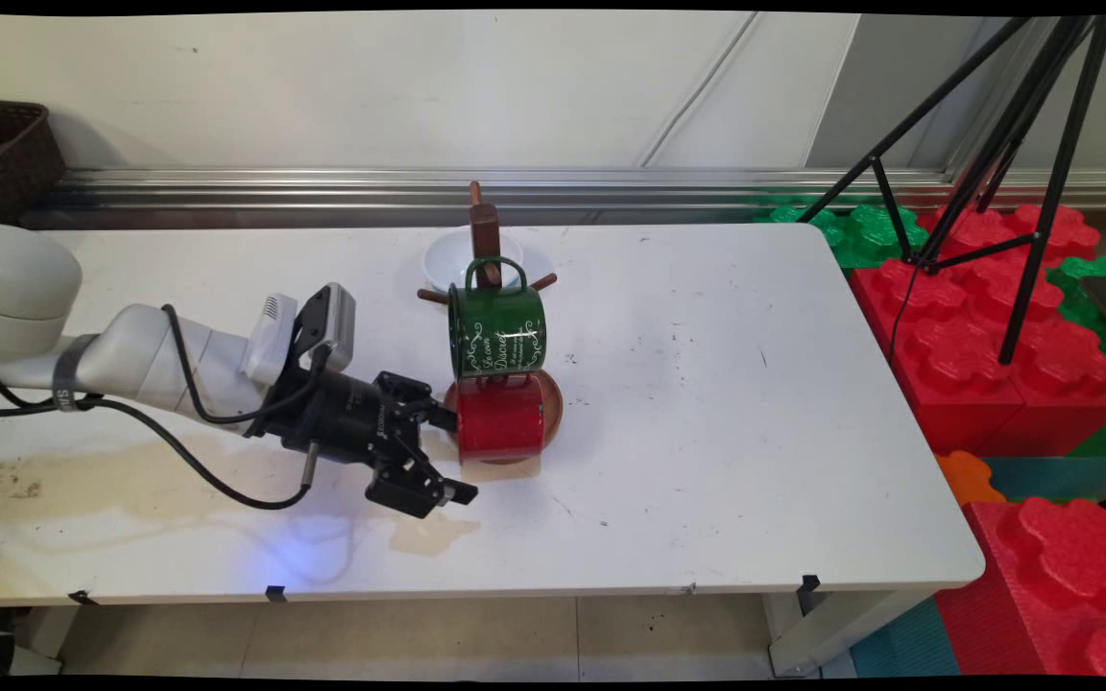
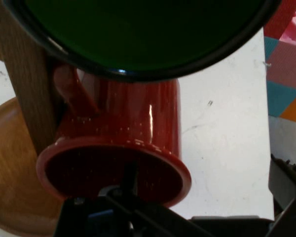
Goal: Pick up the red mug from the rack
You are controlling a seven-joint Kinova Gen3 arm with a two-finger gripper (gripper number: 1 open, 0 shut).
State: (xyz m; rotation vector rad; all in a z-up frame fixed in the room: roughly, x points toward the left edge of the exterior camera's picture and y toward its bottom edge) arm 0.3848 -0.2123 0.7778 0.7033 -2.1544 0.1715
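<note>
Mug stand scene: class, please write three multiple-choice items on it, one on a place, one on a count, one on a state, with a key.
1. Where does the green mug hang?
A. above the red mug
B. under it
C. inside the white bowl

2. How many mugs hang on the wooden stand?
A. one
B. two
C. four

3. How is the pincer?
A. shut on the green mug
B. open beside the red mug
C. raised high

Key: A, green hangs over red; B, one green, one red; B, its fingers stand apart by the red mug's mouth.

place: robot lab | cues: camera tripod point(image 1: 1014, 144), foam block barriers point(image 1: 985, 355), stained white table point(image 1: 755, 432)
</note>
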